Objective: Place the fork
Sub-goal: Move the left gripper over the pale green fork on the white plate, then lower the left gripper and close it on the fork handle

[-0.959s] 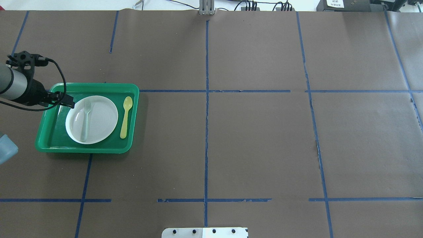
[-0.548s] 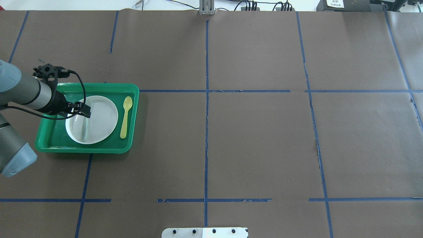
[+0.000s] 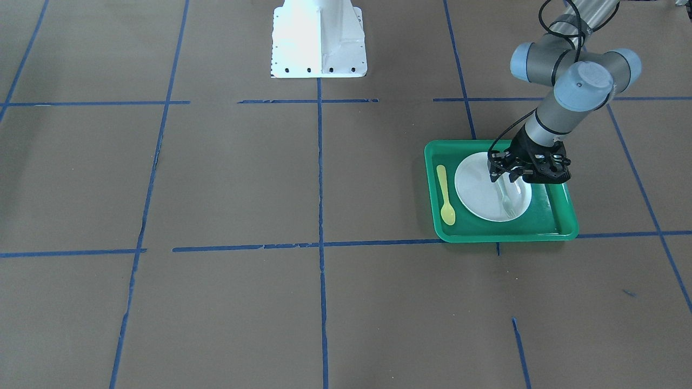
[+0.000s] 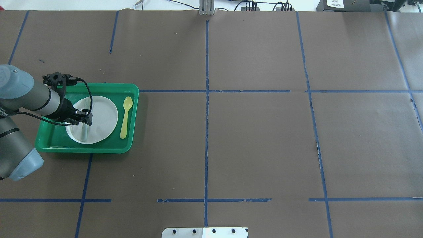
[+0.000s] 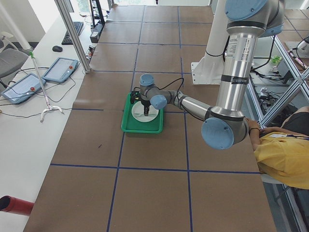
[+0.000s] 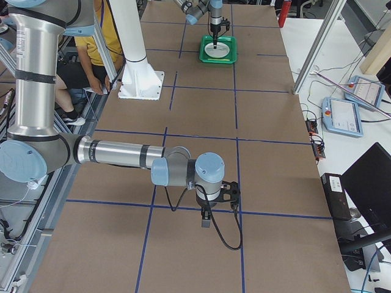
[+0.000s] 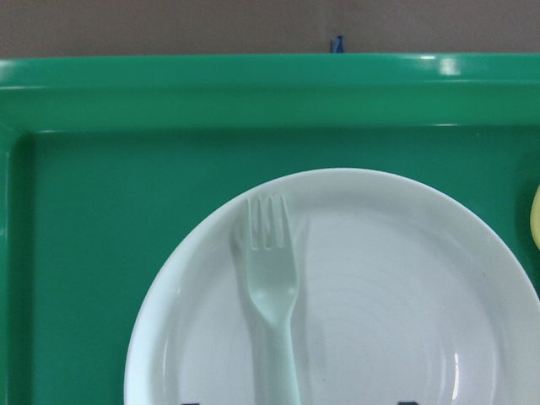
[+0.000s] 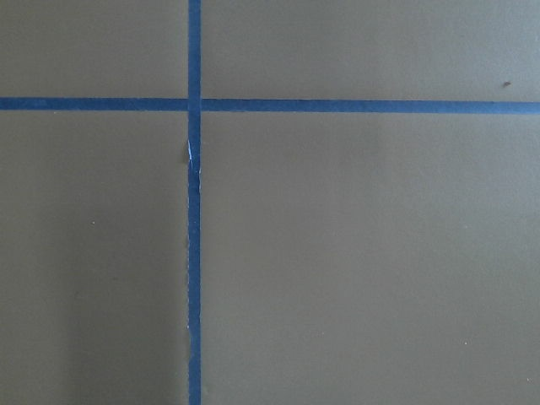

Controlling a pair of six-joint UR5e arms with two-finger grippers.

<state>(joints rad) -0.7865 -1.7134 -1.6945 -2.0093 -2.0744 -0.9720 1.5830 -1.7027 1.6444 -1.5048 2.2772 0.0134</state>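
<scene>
The whitish translucent fork (image 7: pixel 270 287) lies on the white plate (image 7: pixel 405 295), tines toward the tray's far rim. The plate (image 4: pixel 102 115) sits in a green tray (image 4: pixel 99 86). My left gripper (image 4: pixel 86 118) hovers just above the plate, over the fork's handle (image 4: pixel 84 132), and it is open and empty. In the front-facing view it (image 3: pixel 508 181) stands above the fork (image 3: pixel 507 202). In the left wrist view only two dark tips show at the bottom edge, one on each side of the handle. My right gripper (image 6: pixel 206 220) points down at bare table, far from the tray; it is empty, but I cannot tell whether it is open or closed.
A yellow plastic spoon (image 4: pixel 125 115) lies in the tray to the plate's right. The tray stands at the table's left side. Brown paper with blue tape lines (image 4: pixel 207 132) covers the table. The robot's white base (image 3: pixel 319 40) stands at the near edge.
My left arm has moved right, from the tray's left rim to over the plate, and now covers the fork's upper part. The fork, plate and spoon have not moved.
</scene>
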